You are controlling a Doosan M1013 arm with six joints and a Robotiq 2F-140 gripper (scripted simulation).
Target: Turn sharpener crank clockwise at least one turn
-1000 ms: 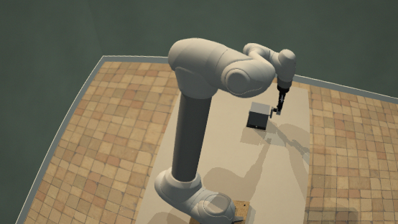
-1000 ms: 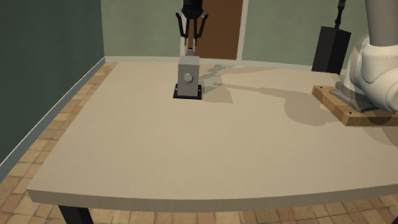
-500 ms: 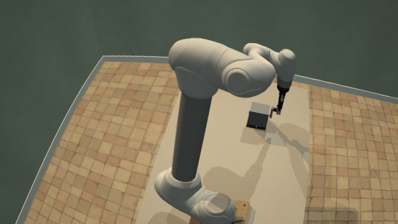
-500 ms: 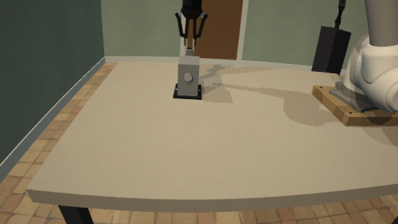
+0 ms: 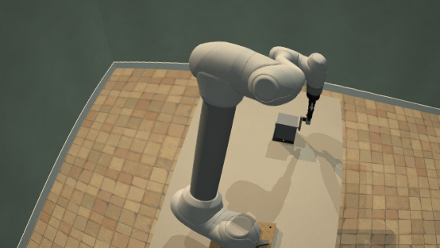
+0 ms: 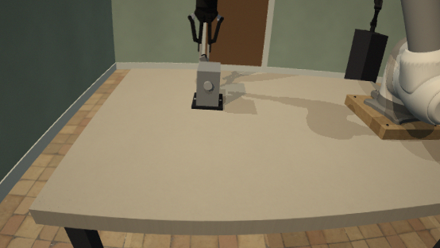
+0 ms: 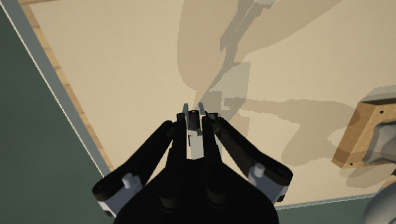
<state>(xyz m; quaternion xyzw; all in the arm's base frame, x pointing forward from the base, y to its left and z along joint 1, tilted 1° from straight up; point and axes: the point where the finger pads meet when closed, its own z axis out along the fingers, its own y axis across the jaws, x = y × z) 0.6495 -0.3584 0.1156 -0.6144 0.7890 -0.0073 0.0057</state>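
The grey box-shaped pencil sharpener stands on a black base on the beige table; it also shows in the top view. Its crank points up behind the body, with the black knob at the top of its circle. My gripper hangs straight down over the far end of the sharpener and is shut on the knob. In the wrist view the black knob sits between the two black fingers. In the top view the gripper is at the sharpener's right end.
The arm's base stands on a wooden plate at the table's right side. A black box stands at the back right. The table's far edge runs close behind the sharpener.
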